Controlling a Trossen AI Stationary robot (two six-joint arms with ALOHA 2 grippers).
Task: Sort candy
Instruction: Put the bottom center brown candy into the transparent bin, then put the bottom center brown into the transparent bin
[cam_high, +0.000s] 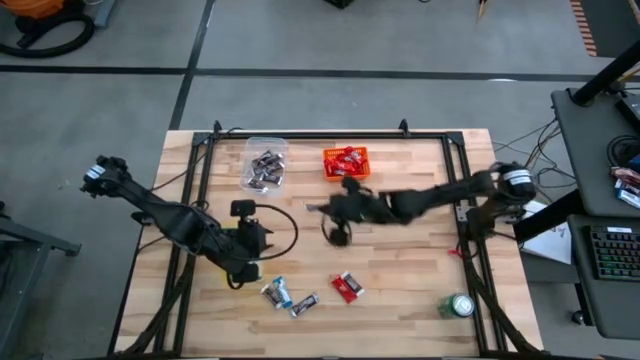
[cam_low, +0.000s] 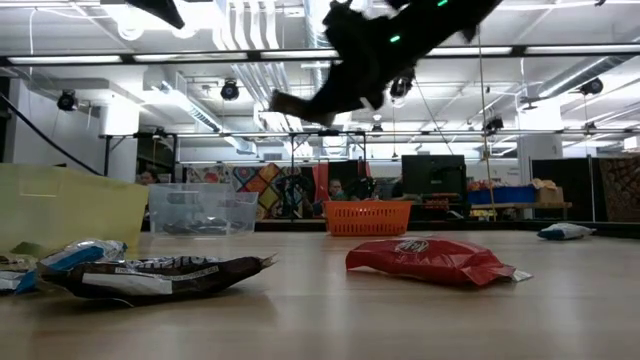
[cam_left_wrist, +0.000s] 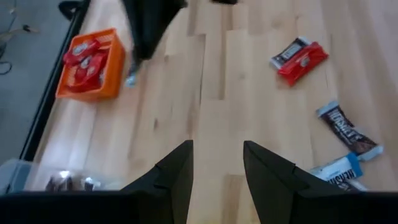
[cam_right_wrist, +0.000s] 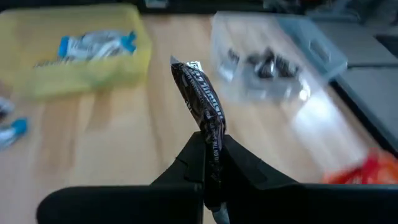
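Right gripper (cam_right_wrist: 208, 163) pinches dark brown bar (cam_right_wrist: 200, 96) by one end; light, floppy wrapper, probably slippery. Clear bin (cam_right_wrist: 280, 53) at 1 o'clock. Left gripper (cam_left_wrist: 217, 163) open, empty.

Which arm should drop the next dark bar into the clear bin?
Right. The right gripper is shut on a dark bar, raised near the clear bin. The left gripper is open and empty, by the yellow bin.

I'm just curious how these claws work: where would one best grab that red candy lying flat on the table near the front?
Probably from straight above, pinching across the narrow middle of the red candy. It lies flat on the table with a dark bar against one side, so fingers can drop either side only once that bar is moved. The left gripper is open and unloaded; the right gripper holds a dark bar.
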